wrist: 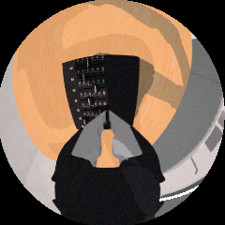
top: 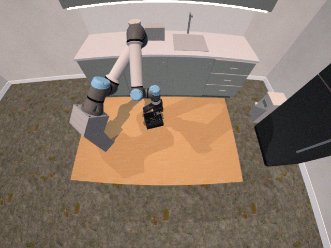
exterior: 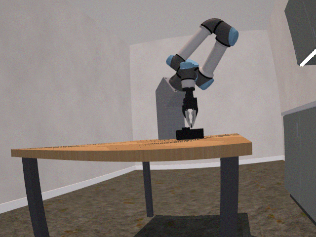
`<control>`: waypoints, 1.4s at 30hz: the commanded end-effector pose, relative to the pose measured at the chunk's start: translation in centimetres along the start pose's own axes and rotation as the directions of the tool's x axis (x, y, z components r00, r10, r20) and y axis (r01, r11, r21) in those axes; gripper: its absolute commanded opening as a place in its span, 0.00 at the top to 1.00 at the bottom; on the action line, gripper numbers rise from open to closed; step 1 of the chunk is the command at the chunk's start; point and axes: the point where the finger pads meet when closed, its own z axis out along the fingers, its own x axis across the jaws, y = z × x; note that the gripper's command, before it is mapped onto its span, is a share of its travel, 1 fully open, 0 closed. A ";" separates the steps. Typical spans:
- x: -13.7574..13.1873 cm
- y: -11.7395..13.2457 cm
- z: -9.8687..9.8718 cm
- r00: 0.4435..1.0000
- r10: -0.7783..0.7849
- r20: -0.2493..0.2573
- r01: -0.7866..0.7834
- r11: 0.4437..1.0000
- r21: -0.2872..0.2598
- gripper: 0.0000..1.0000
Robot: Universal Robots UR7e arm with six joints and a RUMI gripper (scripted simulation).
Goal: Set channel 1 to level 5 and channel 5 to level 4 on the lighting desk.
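The lighting desk (top: 153,121) is a small black box on the wooden table, near its back edge. It also shows in the exterior view (exterior: 189,133) and in the wrist view (wrist: 100,89), where several fader rows run down its left half. My gripper (wrist: 107,111) is shut, with its fingertips together and pointing down at the nearest fader rows. In the exterior view the gripper (exterior: 191,125) has its tips just above the desk's top. I cannot tell whether the tips touch a fader. The fader levels are too small to read.
The wooden table (top: 158,141) holds only the lighting desk. The arm's grey base (top: 89,125) stands at the table's left back corner. A kitchen counter with a sink (top: 190,42) runs behind the table.
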 end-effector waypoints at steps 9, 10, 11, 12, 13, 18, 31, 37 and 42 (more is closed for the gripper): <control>-0.6 0.0 0.0 1.000 0.000 0.000 0.000 1.000 -0.001 1.00; -0.7 0.0 0.0 1.000 0.000 0.000 0.000 1.000 -0.001 1.00; -0.7 0.0 0.0 1.000 0.000 0.000 0.000 1.000 -0.001 1.00; -0.8 0.0 0.0 1.000 0.000 0.000 0.000 1.000 -0.001 1.00; -0.9 0.0 0.0 1.000 0.000 0.000 0.000 1.000 -0.001 1.00; -1.0 0.0 0.0 1.000 0.000 0.000 0.000 1.000 -0.001 1.00; -1.7 0.0 0.0 1.000 0.000 0.000 0.000 1.000 -0.001 1.00; -1.9 0.0 0.0 1.000 0.000 0.000 0.000 1.000 -0.001 1.00; -2.0 0.0 0.0 1.000 0.000 0.000 0.000 1.000 -0.001 1.00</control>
